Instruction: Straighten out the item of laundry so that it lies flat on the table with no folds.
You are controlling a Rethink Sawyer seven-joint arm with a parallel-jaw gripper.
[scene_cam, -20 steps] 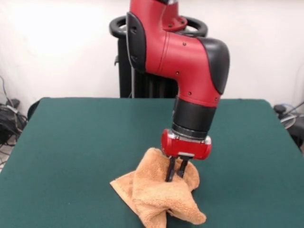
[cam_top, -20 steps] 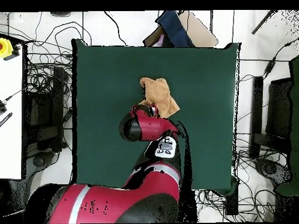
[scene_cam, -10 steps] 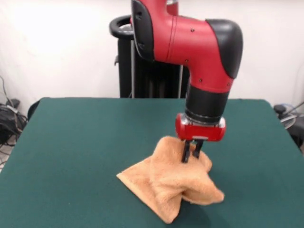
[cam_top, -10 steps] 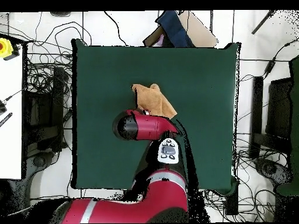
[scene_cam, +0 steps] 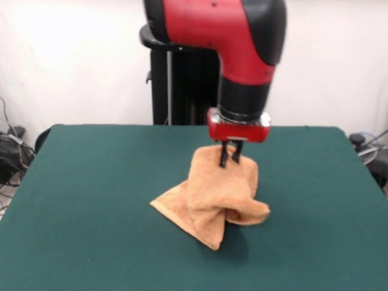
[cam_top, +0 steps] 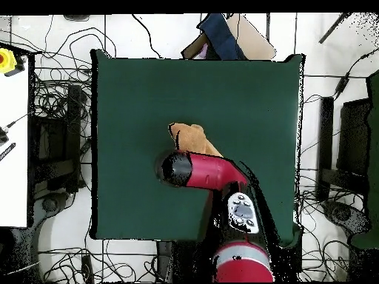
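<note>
Plenty of bare green table point(scene_cam: 91, 200) on every side, so easy passage left, right and along the front edge in the front view. Only one obstacle on the surface: the bunched-up towel point(scene_cam: 212, 200), lifted at its top by the pinching gripper point(scene_cam: 230, 156), lower folds draped on the felt near the middle. Above that, blocked by the red arm point(cam_top: 211, 170), which covers part of the towel from overhead. Off the table: tangled cables point(cam_top: 52, 111) all around.
</note>
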